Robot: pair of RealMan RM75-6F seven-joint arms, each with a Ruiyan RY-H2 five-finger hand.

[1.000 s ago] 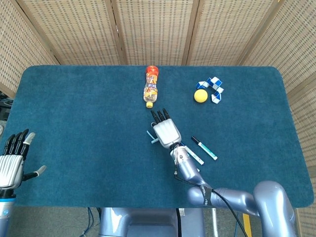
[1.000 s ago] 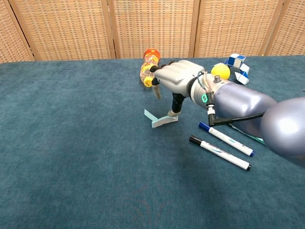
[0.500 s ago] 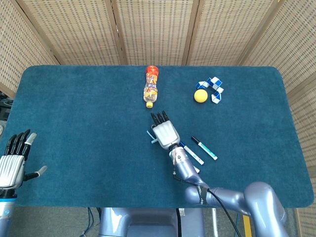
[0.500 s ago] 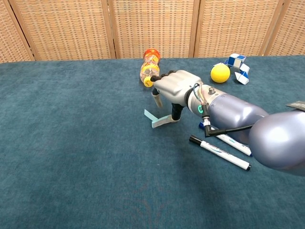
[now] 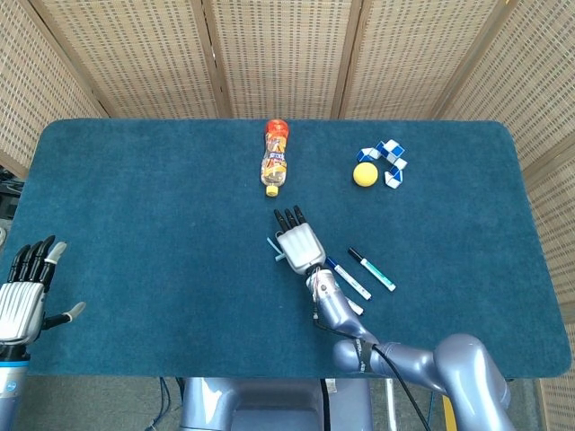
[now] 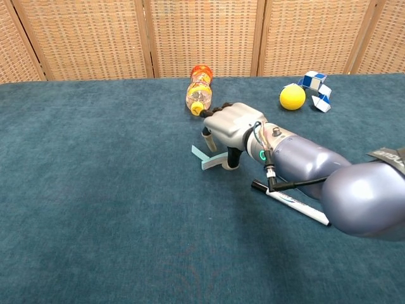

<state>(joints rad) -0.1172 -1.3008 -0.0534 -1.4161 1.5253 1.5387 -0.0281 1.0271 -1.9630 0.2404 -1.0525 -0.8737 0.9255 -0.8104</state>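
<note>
My right hand (image 6: 231, 125) sits mid-frame in the chest view, palm down, fingers loosely spread, thumb tip touching the small light-blue paper strip (image 6: 209, 159) on the teal felt table (image 6: 95, 190), not gripping it. Black and blue markers (image 6: 291, 201) lie just right of it. My left hand (image 5: 25, 289) hangs open at the lower left of the head view.

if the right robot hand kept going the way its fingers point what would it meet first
Probably the orange drink bottle lying on its side, yellow cap toward the right robot hand. In the head view the fingers aim slightly left of it, so it might only graze the cap end.
</note>
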